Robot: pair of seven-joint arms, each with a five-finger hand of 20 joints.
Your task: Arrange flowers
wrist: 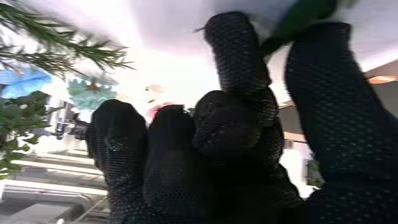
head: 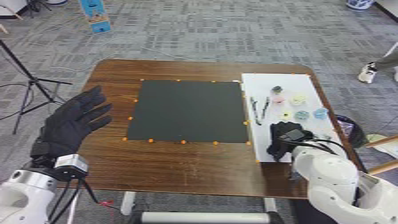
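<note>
Though partly under black mat (head: 187,110), table (head: 178,170) above carpet (head: 222,30).

The brown wooden tabletop (head: 160,172) bears a dark square mat (head: 188,111), small orange markers (head: 183,142) around it, and a white sheet (head: 266,82) to its right.

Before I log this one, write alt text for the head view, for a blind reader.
The robot's right hand is over a white mat at the right of a brown table, beside pastel flowers. The open left hand hovers by the table's left edge; a dark mat ringed with orange markers lies between.
</note>
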